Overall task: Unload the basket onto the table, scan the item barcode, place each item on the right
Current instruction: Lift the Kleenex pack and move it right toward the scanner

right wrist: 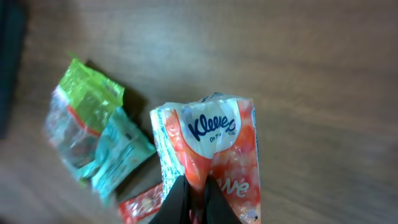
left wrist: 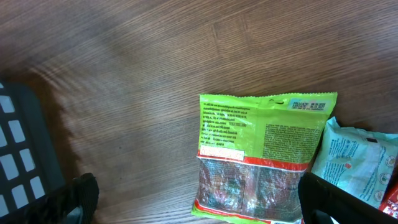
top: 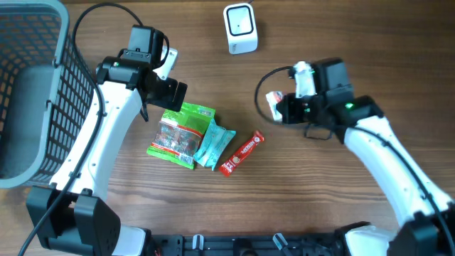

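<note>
The right gripper is pressed together on the lower end of a Kleenex tissue pack, pinching its orange-and-white wrapper so that the blue logo faces the right wrist camera. The pack is to the right of the green snack bag, well apart from it and a little farther from the robot. It does not touch the tabletop.

The green snack bag lies flat on the tabletop with its printed back up. A teal packet touches its right edge, and a red snack bar lies just beyond that, angled. A small white scanner stands far beyond the bag and to its right, near the far edge of the tabletop. A grey mesh basket is to the bag's left.

The left gripper hangs over the green snack bag's far-left part, jaws spread wide, one finger at each lower corner of the left wrist view, with nothing between them.
</note>
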You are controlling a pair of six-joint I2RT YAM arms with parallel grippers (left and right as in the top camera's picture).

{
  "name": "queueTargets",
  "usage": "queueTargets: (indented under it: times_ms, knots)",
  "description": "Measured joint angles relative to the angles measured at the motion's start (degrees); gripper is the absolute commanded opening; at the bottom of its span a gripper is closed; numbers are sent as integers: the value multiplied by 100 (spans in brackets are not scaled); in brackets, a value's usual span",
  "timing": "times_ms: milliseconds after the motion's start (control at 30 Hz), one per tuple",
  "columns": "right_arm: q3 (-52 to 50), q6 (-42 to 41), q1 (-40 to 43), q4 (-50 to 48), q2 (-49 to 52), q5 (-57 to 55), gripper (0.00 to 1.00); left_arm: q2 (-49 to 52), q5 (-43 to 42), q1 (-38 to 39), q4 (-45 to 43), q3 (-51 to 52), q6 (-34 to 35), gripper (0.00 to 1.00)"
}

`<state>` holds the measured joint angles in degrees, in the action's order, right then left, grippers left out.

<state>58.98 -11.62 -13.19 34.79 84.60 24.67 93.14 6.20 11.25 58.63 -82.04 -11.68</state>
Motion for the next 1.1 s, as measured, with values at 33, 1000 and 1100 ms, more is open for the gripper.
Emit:
queueTargets:
  times_ms: [33, 1000, 1100]
  knots:
    - [-48, 20, 114, -17, 109, 273, 4, 0, -2, 0, 2, 0, -2, 100]
    - [-111, 289, 778, -1060, 2184, 817, 46, 0, 0, 0, 0, 0, 0, 100]
    - [-7, 291, 778, -1040, 1808, 619, 45, 0, 0, 0, 0, 0, 0, 100]
